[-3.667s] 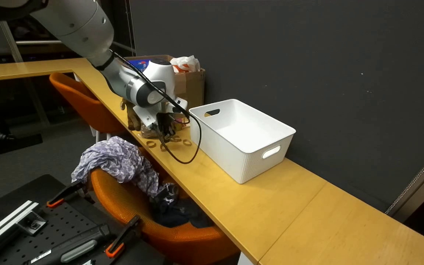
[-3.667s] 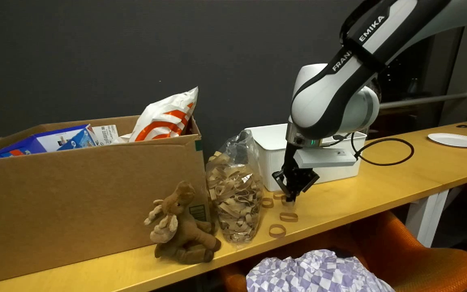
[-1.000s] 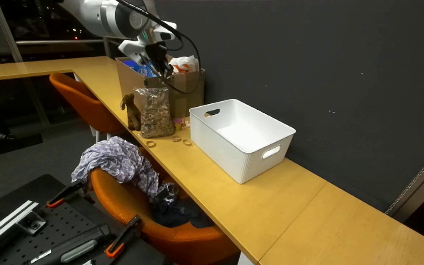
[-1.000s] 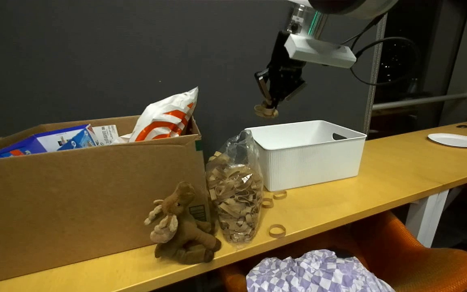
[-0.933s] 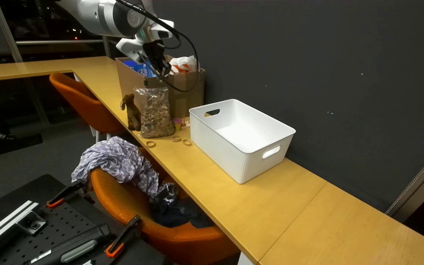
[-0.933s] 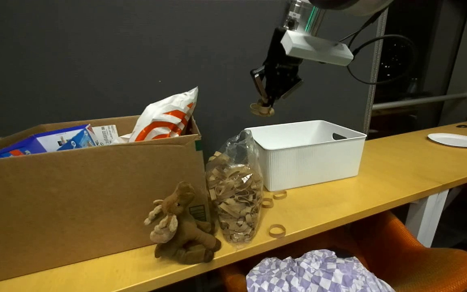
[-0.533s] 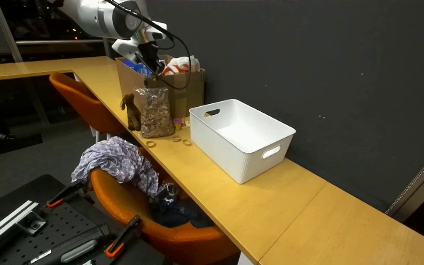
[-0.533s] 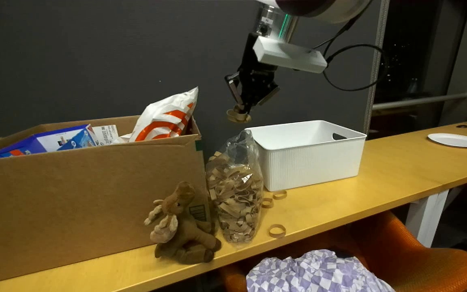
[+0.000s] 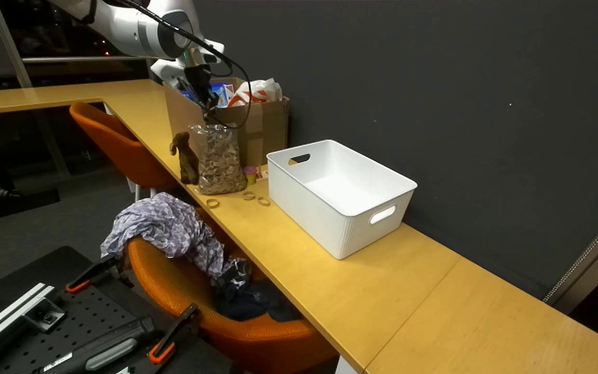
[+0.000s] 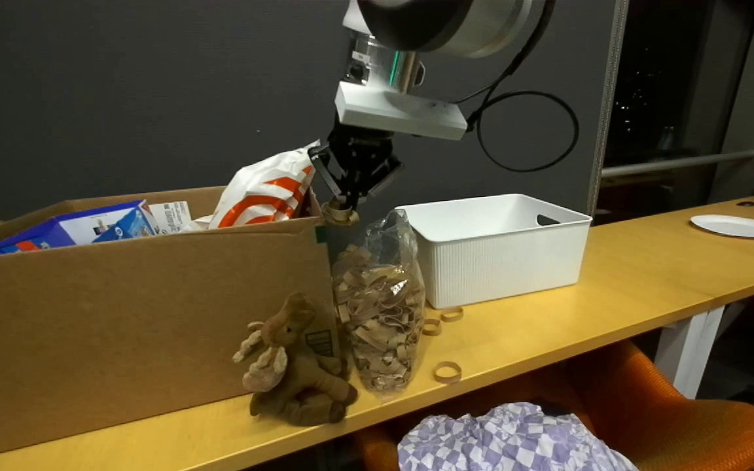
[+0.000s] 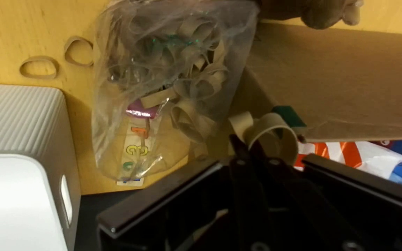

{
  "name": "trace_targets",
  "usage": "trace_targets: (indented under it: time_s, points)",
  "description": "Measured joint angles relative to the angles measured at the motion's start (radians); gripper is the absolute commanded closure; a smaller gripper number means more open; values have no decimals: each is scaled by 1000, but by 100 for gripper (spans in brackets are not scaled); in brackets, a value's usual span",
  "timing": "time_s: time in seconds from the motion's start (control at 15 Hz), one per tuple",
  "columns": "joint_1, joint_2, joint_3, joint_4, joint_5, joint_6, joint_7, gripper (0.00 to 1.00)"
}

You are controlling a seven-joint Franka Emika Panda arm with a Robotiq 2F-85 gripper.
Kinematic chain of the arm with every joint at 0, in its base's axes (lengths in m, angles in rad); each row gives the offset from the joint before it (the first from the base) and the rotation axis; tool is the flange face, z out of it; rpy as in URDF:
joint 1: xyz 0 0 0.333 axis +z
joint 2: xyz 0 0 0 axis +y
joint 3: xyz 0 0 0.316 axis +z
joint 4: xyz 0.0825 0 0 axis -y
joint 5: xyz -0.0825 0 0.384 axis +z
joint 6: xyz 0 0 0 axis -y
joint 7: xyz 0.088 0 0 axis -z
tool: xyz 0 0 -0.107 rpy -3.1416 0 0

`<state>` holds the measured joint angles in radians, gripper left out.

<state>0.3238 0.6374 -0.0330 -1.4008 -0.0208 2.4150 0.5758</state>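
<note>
While a tan rubber band point(image 10: 340, 214) hangs at the tip of the hand point(image 10: 349, 201), the hand itself is narrow and pinches this band. In an exterior view the arm point(image 10: 446, 26) slants down from the upper right, the hand pointing downward above the clear bag point(image 10: 387, 245) and near the cardboard box point(image 10: 154, 327) on the left.

Comes in smooth, rounded white shells point(image 9: 122, 30), ringed by a black strap point(image 9: 91, 11) and a grey band point(image 9: 144, 34), with a dark end cap point(image 10: 416, 23). Carries black cables point(image 10: 529, 44) in a loop. Shows a silvery wrist flange point(image 10: 380, 64) with a small pale label point(image 10: 361, 57) and a green light strip point(image 10: 394, 69), plus a flat white oblong housing point(image 10: 400, 112). Ends in a black, angular end effector point(image 10: 351, 197) studded with round, pale screw heads point(image 11: 240, 162).
</note>
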Motion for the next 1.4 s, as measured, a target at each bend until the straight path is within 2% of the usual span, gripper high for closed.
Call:
trace_targets:
  time_s: [0.27, 0.6, 1.0, 1.4]
  points:
    - [30, -4, -11, 23, -5, -52, 97, 99]
    - [14, -1, -40, 35, -14, -108, 181, 99]
    - [-41, 35, -52, 47, -14, -127, 200, 99]
    - [-35, 97, -51, 123, -16, -130, 199, 99]
